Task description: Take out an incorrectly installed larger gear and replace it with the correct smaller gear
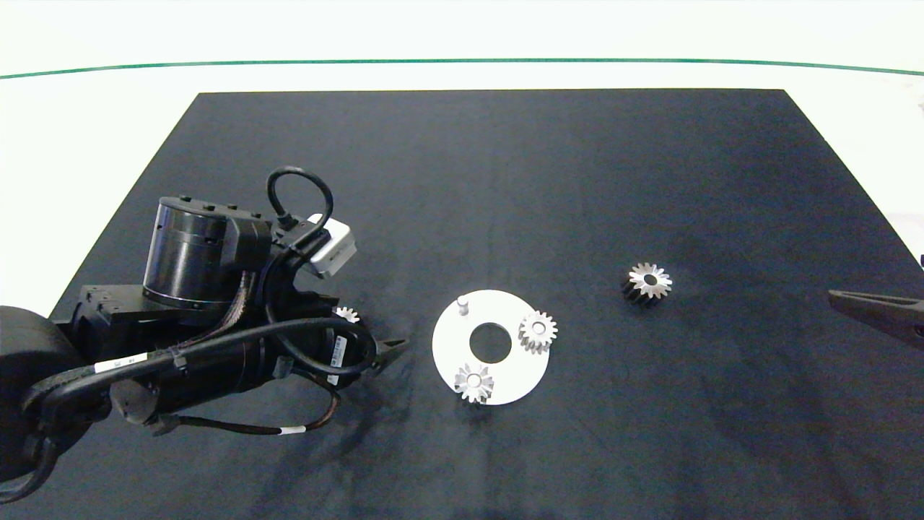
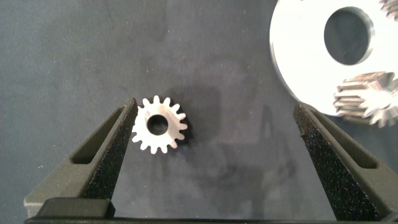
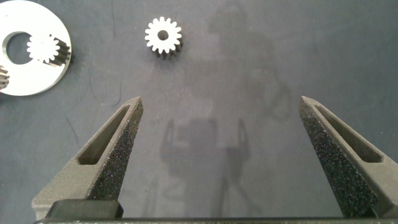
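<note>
Your dark worktop (image 1: 505,166) carries a white disc (image 1: 447,347) with two gears seated on it and one peg (image 1: 463,303) bare. The left gripper (image 2: 216,106) stands released, low over the mat beside the disc, straddling the smaller gear (image 2: 160,124), which lies against one finger. The right gripper (image 3: 221,102) hangs spread wide at the worktop's right edge. The larger gear (image 1: 649,281) lies flat between it and the disc.

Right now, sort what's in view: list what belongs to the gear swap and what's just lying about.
Job in hand: smaller gear inside the open left pincer; larger gear loose on the black mat; bare peg on the white disc; open right pincer.

Lying about: two seated gears on the disc.
</note>
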Controlling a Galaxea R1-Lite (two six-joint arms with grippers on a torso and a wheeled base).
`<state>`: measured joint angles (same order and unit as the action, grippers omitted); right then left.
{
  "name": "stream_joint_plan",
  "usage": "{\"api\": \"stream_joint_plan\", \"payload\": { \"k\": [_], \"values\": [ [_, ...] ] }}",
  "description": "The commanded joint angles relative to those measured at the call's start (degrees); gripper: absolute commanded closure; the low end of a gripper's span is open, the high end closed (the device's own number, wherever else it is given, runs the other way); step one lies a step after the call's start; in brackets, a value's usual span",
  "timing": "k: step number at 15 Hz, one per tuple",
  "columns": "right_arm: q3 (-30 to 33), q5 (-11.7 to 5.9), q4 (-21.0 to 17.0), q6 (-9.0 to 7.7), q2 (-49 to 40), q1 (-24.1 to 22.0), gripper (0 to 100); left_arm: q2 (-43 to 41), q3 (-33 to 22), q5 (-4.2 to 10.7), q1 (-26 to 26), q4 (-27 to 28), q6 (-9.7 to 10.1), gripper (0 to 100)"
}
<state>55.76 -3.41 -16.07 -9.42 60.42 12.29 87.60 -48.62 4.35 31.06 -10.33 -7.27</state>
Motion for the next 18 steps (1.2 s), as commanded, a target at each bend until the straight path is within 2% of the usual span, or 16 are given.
{"api": "stream_joint_plan", "payload": {
  "k": [1, 3, 5, 7, 11, 18],
  "values": [
    [-0.21, -0.01, -0.02, -0.07, -0.56, 0.02, 0, 0.29, 0.36, 0.04, -1.35, -0.05, -1.79, 0],
    [-0.21, -0.01, -0.02, -0.07, -0.65, 0.02, 0, 0.82, 0.36, 0.92, -1.62, -0.13, -2.84, 0],
    [-0.30, -0.01, -0.10, -0.07, -0.91, 0.02, 0, 0.90, 0.36, 1.10, -1.71, -0.13, -3.28, 0],
    [-0.39, -0.01, -0.10, -0.07, -1.18, 0.02, 0, 1.26, 0.45, 1.89, -2.23, -0.13, -4.78, 0],
    [-0.39, -0.01, -0.10, -0.07, -1.44, 0.02, 0, 1.78, 0.63, 3.56, -2.23, -0.13, -5.04, 0],
    [-0.48, -0.01, -0.10, -0.07, -2.15, 0.02, 0, 3.63, 0.54, 3.91, -2.23, -0.40, -5.04, 0]
  ]
}}
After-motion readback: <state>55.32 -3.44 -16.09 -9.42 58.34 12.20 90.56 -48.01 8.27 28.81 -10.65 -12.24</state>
